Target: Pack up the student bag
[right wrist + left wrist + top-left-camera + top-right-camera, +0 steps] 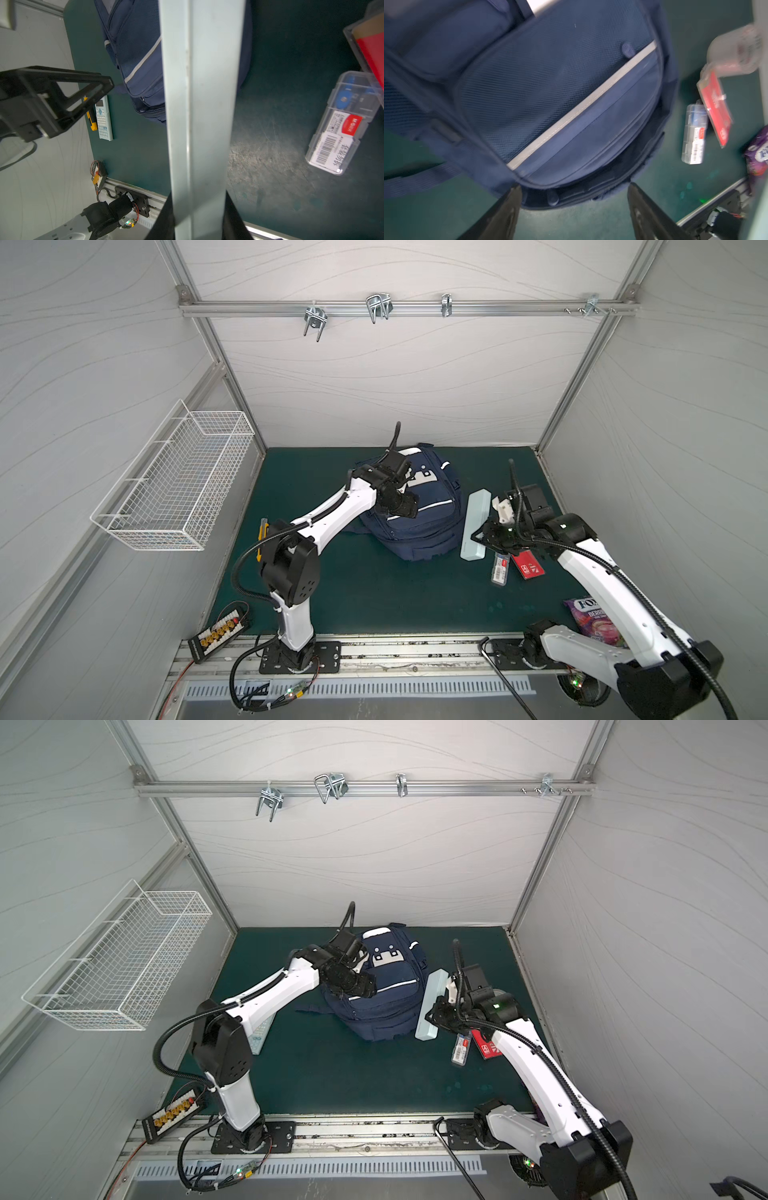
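a long pale-mint plastic pencil case (pixel 199 104) is gripped at one end in the right jaws, just beside the navy fabric student bag (pixel 415 531). the bag lies front-up near the back edge of the dark green surface (pixel 353 597), long axis back-to-front, top end rearward. the left jaws hang wide, empty, over its front pocket (pixel 591 135). likely step: loading the case; next, a pocket mouth must be held open.

In right hand (pixel 198 199), pale long case (pixel 203 93)

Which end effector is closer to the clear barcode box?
Right. The right end effector, gripping the pencil case, is beside the clear box; the left end effector hovers over the student bag.
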